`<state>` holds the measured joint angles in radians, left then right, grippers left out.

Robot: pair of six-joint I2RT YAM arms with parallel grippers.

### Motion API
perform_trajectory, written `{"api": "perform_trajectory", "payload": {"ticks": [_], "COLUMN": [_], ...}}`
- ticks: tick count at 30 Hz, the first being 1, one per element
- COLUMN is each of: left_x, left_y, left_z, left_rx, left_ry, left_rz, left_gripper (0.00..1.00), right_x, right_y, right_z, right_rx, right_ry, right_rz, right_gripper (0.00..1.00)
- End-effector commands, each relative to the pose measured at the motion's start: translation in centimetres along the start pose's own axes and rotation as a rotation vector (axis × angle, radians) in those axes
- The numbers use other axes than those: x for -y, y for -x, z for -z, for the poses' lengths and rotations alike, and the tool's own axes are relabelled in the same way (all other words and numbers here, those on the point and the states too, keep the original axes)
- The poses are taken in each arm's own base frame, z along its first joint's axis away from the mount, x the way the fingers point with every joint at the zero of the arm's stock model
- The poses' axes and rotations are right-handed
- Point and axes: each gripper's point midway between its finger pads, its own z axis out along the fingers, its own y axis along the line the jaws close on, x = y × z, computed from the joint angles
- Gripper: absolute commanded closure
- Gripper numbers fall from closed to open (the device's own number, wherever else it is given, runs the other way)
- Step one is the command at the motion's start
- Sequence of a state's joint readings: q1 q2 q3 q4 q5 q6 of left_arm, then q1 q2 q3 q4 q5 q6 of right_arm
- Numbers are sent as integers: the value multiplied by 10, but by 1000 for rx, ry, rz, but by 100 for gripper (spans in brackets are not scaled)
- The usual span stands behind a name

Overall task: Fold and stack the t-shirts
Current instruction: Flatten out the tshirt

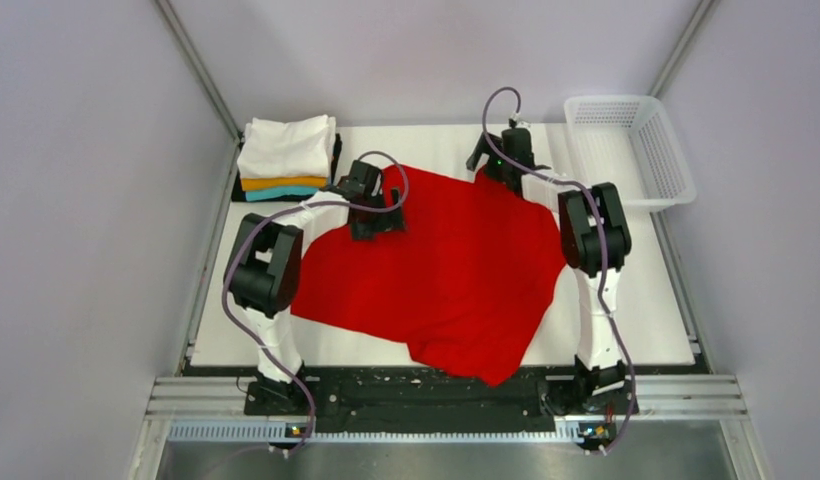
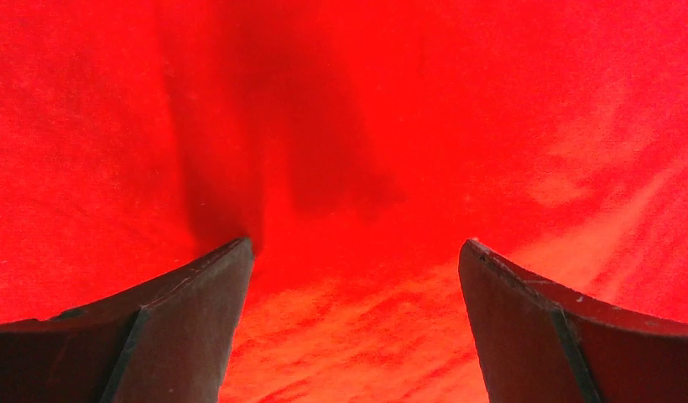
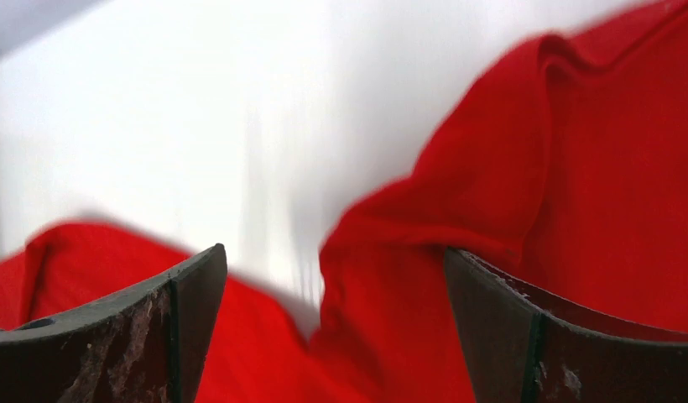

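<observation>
A bright red t-shirt (image 1: 446, 270) lies spread and rumpled on the white table. My left gripper (image 1: 374, 215) hangs over its far left part. It is open and empty, and red cloth (image 2: 349, 126) fills the left wrist view between the fingers (image 2: 181, 319). My right gripper (image 1: 491, 165) is at the shirt's far edge. It is open, with a raised fold of red cloth (image 3: 424, 252) between its wide-apart fingers (image 3: 508, 327). A folded stack (image 1: 286, 160) sits at the far left: white on top, then orange, teal and black.
A white mesh basket (image 1: 631, 150) stands at the far right corner. The white table surface (image 1: 646, 300) shows right of the shirt and in the right wrist view (image 3: 198, 126). Grey walls enclose the table on both sides.
</observation>
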<state>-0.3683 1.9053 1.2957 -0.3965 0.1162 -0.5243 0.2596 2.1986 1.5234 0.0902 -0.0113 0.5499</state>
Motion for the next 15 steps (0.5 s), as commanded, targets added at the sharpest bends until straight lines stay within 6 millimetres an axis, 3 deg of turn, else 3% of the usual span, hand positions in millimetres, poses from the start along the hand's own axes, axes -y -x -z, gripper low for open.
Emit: {"api": "perform_trajectory", "payload": {"ticks": [1,5,9,13,15], "left_x": [-10,-20,-25,-17,-8], "left_y": [-25,-46,-51,-34,-18], "left_z": [-1,-4,-2,4,7], "left_rx": [-54,-110,-120,-74,-34], "left_ry": [21,41,62,48,30], "left_rz": [34,57,59,56,53], "left_gripper": [1,1,2,2,2], "right_x": [-17,-41,-58,-64,-68], "right_y": [64,108,135,141,147], "right_z": [-32,-63,-88,-66,-36], "right_rx": [207,302,340,302,289], "right_ry": [16,66,93,91,79], "right_rz": [3,28,69,142,179], "right_gripper": [1,1,1,1,1]}}
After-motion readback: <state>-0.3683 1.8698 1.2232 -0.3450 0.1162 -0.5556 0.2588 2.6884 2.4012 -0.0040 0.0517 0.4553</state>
